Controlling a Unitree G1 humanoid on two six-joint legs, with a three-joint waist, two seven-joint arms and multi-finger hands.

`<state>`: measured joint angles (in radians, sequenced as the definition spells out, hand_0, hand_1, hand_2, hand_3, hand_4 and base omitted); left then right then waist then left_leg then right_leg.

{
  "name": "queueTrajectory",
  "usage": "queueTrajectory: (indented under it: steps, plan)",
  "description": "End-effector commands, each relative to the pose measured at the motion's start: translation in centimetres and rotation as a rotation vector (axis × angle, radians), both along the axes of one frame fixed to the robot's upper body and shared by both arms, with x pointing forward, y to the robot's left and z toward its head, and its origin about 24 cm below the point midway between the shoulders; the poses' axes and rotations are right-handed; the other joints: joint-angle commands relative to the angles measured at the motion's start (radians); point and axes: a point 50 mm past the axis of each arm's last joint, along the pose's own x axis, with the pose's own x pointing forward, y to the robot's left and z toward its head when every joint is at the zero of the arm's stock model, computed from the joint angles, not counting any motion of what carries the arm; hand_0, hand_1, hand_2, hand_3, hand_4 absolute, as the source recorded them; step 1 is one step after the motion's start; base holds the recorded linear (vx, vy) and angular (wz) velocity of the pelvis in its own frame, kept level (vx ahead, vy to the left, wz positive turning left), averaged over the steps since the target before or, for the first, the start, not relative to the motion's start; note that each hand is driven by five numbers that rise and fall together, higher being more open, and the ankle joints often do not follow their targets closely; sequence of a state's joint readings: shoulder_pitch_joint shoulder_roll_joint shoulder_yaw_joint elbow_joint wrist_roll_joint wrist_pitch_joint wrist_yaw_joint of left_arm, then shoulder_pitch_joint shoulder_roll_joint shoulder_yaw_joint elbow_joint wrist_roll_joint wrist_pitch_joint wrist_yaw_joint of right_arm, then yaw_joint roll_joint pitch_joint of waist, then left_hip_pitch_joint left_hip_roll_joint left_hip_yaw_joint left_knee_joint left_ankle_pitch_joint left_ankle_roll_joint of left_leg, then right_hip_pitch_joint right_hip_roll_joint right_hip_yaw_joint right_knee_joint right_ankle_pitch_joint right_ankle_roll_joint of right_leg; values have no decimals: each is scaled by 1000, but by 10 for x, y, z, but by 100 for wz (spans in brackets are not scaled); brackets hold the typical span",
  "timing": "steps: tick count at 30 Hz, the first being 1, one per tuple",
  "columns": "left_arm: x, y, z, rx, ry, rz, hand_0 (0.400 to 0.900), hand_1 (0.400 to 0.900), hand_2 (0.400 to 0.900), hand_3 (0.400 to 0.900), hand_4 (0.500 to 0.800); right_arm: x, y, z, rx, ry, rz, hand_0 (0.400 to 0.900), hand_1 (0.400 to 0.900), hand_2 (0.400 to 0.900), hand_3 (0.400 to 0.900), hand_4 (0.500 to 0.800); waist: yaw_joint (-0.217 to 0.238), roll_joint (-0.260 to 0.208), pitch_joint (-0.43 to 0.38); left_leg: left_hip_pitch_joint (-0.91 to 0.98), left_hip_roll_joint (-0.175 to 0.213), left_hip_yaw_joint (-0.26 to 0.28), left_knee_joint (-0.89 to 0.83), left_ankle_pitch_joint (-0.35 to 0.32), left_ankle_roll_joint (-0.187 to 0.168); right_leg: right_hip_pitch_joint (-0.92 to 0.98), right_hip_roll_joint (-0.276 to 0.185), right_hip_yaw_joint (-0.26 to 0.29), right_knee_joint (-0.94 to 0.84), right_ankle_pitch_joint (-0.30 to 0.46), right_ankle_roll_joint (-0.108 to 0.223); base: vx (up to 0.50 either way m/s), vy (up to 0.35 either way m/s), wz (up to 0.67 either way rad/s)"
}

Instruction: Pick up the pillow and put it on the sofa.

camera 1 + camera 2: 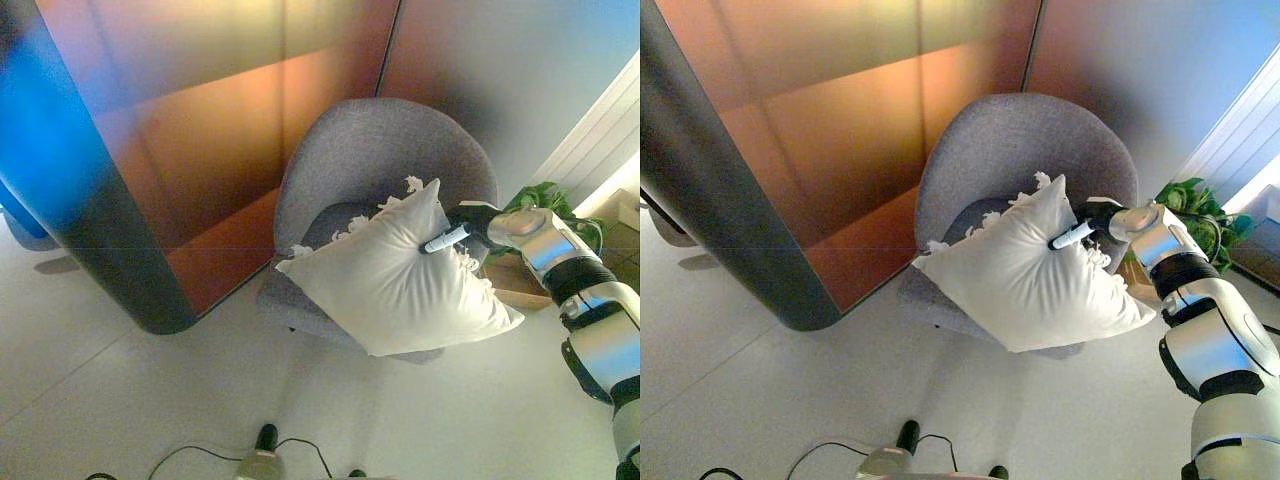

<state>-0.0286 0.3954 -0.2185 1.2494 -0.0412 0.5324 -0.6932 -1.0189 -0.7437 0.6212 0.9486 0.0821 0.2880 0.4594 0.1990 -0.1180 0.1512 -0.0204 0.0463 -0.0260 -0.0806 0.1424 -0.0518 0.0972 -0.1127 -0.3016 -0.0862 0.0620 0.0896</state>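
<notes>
Placing step, close to done by the look of it. White pillow (400,275) with frilled edge held tilted over the grey armchair (375,150) — the piece standing in for the sofa — its upper corner up against the backrest, its lower right corner hanging past the seat's near edge, over the pale floor (120,400). Right hand (462,228) at the pillow's right upper edge, in from the right; one white-tipped finger (1070,238) stretched straight across the cloth, touching it. Rest of the fingers hidden at the edge of the pillow, but the cloth looks pinched, not only pressed. Left hand in neither view.

Pillow apparently hanging from the right hand above the seat, not yet settled: much of it overhangs to the near right, yet likely to drop onto the seat if simply let go. Next move, as a judgement: an opening of the fingers to let the pillow drop onto the seat, then a withdrawal to the right, clear of the frill so nothing snags.

Potted green plant (545,200) just right of the chair, behind the arm — worth avoiding on the way out. Curved dark panel (110,250) and orange wall to the left, well apart from the work.
</notes>
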Motion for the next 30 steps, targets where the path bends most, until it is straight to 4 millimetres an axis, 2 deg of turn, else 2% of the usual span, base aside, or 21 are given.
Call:
queueTrajectory:
  steps: [1, 7, 13, 24, 30]
  plan:
    - [-4, 14, 7, 28, 81, 9, 900, 900, 900, 900, 800, 11, -15, 154, -93, -493, -182, 900, 900, 900, 900, 800, 23, -39, 25, 42, -1, 35, -7, -138, 6, -14, 20, 23, 2, 4, 28, -96, -35, 9]
    - [9, 20, 9, 43, 21, -8, 900, 900, 900, 900, 800, 6, -25, 168, -106, -525, -246, 900, 900, 900, 900, 800, 32, -36, 73, -5, 3, 23, -7, -130, 7, -56, 21, 21, 4, 6, 26, -114, -30, 3]
    - [11, 19, 8, 21, -21, -23, 900, 900, 900, 900, 800, 2, -35, 173, -126, -519, -252, 900, 900, 900, 900, 800, 28, -27, 83, -20, 1, 23, -7, -130, 6, -72, 16, 20, 2, 6, 26, -47, 1, -4]
    - [7, 17, 8, -10, -31, -39, 900, 900, 900, 900, 800, -10, -59, 174, -145, -497, -291, 900, 900, 900, 900, 800, 18, -18, 69, -18, 0, 34, -7, -140, 3, -79, 11, 26, 0, 2, 26, 3, 1, -1]
    - [5, 18, 7, -19, -43, -43, 900, 900, 900, 900, 800, -12, -66, 163, -118, -470, -293, 900, 900, 900, 900, 800, 9, -16, 61, -16, 0, 46, -7, -142, 2, -82, 9, 30, -1, 1, 27, -13, -2, -3]
